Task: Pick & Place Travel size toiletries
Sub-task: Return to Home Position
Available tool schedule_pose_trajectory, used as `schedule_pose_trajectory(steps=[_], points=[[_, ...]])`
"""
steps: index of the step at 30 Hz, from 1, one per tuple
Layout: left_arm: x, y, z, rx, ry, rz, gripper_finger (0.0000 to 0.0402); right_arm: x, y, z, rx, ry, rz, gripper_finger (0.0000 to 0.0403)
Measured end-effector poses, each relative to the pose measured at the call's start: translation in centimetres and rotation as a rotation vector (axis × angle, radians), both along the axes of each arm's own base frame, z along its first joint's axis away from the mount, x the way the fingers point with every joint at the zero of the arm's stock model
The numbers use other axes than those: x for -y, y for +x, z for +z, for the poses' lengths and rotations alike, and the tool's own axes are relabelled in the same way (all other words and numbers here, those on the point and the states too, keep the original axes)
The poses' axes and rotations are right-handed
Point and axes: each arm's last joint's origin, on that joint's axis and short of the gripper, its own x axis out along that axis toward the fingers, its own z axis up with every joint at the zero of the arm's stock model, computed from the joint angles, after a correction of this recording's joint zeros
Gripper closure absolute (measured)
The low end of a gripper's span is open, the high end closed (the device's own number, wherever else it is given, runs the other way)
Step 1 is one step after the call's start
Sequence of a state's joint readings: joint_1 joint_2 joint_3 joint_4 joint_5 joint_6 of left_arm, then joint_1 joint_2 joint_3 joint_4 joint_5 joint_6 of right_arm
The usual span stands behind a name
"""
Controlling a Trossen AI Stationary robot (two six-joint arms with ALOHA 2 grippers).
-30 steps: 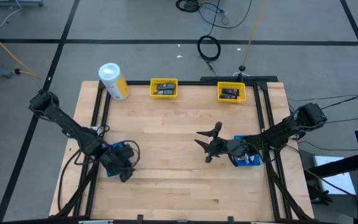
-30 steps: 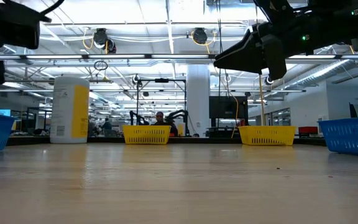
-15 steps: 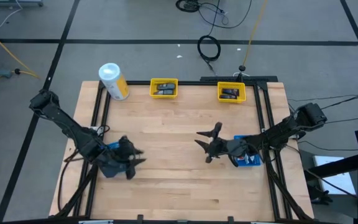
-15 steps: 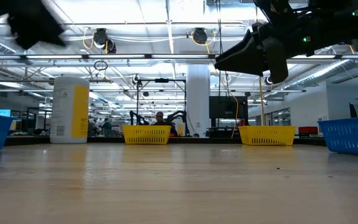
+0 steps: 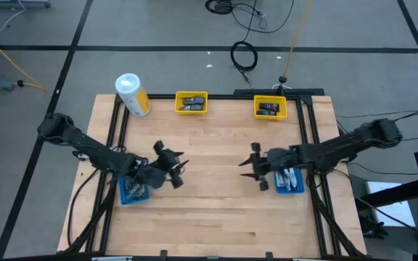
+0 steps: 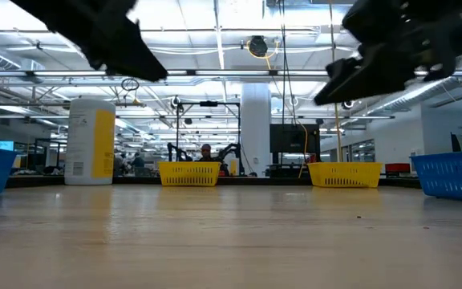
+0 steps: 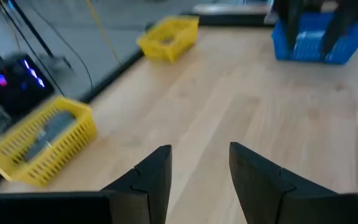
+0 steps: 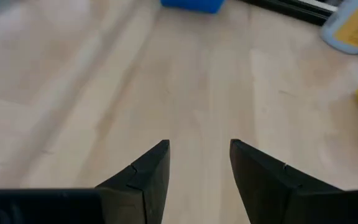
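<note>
My left gripper (image 5: pixel 173 169) is open and empty above the bare table, just right of the left blue tray (image 5: pixel 132 191); its wrist view shows the open fingers (image 7: pixel 197 163) with nothing between them. My right gripper (image 5: pixel 251 168) is open and empty above the table, just left of the right blue tray (image 5: pixel 290 181), which holds small white tubes (image 5: pixel 289 176). Small dark toiletries lie in the two yellow trays (image 5: pixel 191 103) (image 5: pixel 270 108) at the far edge. What lies in the left blue tray is too small to tell.
The big white-and-yellow canister (image 5: pixel 133 94) stands at the far left corner. The wooden table's middle (image 5: pixel 209 152) lies between the two grippers. Black frame rails (image 5: pixel 115 138) (image 5: pixel 312 138) run along both sides. In the low view both grippers (image 6: pixel 111 36) (image 6: pixel 375 68) hang well above the tabletop.
My left gripper has risen out of the left blue tray and swung toward the table's right and a little toward the far edge, turning to point across the table. My right gripper has drawn back a little toward the table's right edge.
</note>
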State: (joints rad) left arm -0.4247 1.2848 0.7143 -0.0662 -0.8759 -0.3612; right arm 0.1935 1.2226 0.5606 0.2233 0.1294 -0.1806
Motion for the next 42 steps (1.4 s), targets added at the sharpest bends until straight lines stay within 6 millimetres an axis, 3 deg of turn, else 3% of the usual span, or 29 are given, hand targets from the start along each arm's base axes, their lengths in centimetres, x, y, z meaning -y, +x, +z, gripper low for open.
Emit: schedule_pose_trajectory(steps=[4, 11, 16, 20, 27, 36, 39, 42], points=[[-1.0, 1.4, -1.4, -0.028, -0.066, 0.016, 0.0245, 1.0, -3.2, 1.1, 0.037, 0.130, 0.043, 0.0243], [-1.2, 3.2, -3.5, -0.076, -0.115, -0.060, 0.0245, 2.6, -9.6, 0.0, 0.257, 0.204, -0.027, 0.0243], [-1.1, 3.7, -3.7, -0.068, -0.115, -0.103, 0.0245, 3.1, -12.6, 0.9, 0.467, 0.296, -0.044, 0.0243], [-1.0, 3.8, -3.6, -0.060, -0.118, -0.108, 0.0245, 3.3, -14.2, 1.0, 0.505, 0.318, -0.044, 0.0243], [-1.0, 3.8, -3.6, -0.052, -0.126, -0.105, 0.0245, 3.3, -13.7, -1.6, 0.499, 0.314, -0.039, 0.0243], [-1.0, 3.9, -3.4, -0.030, -0.130, -0.106, 0.0245, 3.2, -13.6, -1.3, 0.551, 0.359, -0.016, 0.0247], [-1.0, 4.0, -3.3, -0.019, -0.129, -0.110, 0.0245, 3.2, -13.6, -1.3, 0.551, 0.325, -0.010, 0.0278], [-1.0, 4.0, -3.4, -0.027, -0.146, -0.131, 0.0245, 3.2, -13.5, -1.5, 0.529, 0.319, -0.013, 0.0336]])
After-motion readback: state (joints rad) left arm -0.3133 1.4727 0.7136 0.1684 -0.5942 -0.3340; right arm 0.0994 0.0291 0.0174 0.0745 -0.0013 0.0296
